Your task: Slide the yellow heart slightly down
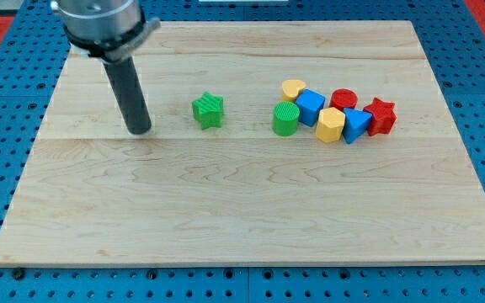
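My tip sits on the bench at view's left, well apart from all blocks. No claw on this rig, so no grasp state to tell. Green star next, then green cylinder. Yellow heart is at cluster's top-left, touching the cylinder & blue cube. Risk: pushing it down prob shoves the cylinder too, since it's right below.

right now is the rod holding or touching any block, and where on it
Nothing is held or touched. My tip rests on bare board at the view's left, apart from the green star and farther still from the yellow heart in the cluster to the right.
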Controlling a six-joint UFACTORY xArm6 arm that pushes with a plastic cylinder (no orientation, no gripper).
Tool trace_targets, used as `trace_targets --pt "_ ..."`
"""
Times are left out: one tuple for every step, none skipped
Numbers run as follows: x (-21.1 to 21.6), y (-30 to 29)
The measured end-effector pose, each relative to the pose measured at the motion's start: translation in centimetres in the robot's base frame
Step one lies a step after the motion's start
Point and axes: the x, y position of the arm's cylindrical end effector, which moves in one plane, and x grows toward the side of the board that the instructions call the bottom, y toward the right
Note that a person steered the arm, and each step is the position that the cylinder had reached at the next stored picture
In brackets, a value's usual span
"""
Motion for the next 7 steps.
trace_targets --pt "-1.7 6.5" --pt "-2.1 19.5" --pt "-2.2 24.3" --pt "-2.6 19.5" --pt "-9.8 16.9" --pt "-11.9 28.1" --pt "-8.5 31.6"
